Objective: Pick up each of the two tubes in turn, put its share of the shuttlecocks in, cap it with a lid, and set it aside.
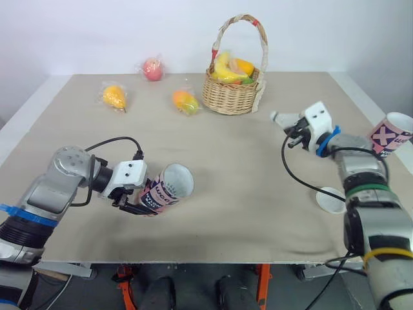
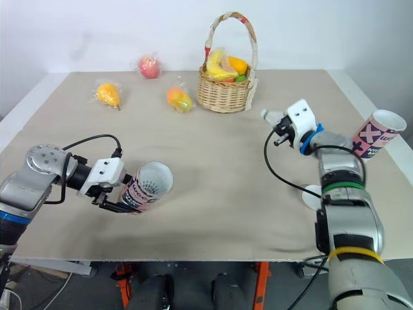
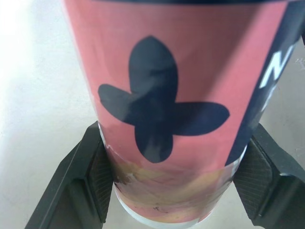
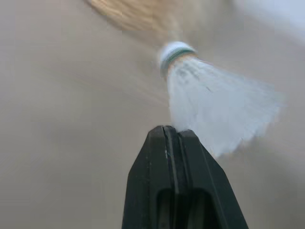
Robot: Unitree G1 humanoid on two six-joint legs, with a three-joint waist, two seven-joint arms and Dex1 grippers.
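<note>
My left gripper is shut on a pink tube with dark butterfly marks, held tilted above the table's front left with its open mouth facing right and up. In the left wrist view the tube sits between both black fingers. My right gripper is shut on a white shuttlecock at the right of the table, below the basket; the shuttlecock has a cork tip with a green band. A second pink tube stands at the table's right edge. A white lid lies near the right arm.
A wicker basket with bananas and other fruit stands at the back centre. Three bagged fruits lie on the beige table: a red one, a yellow one and an orange one.
</note>
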